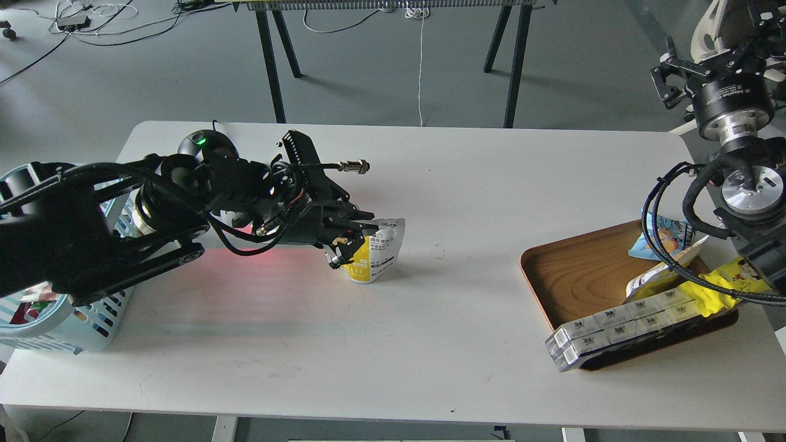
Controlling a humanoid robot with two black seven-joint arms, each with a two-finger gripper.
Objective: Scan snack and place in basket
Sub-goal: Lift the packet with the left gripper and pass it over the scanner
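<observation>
**Snack is held, basket comes next**

Left of your left gripper (351, 240) sits the basket (101, 328), waiting. The gripper is squeezing the snack (376, 258), which is just touching the table (430, 319) or hanging right over it. A red glow lies under the arm. Your right gripper (675, 77) is far off; you can't tell its state.

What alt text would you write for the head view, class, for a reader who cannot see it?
The left gripper grips a yellow-and-white snack pouch at mid-table. A light blue basket sits far left, a wooden tray of packets right.
</observation>
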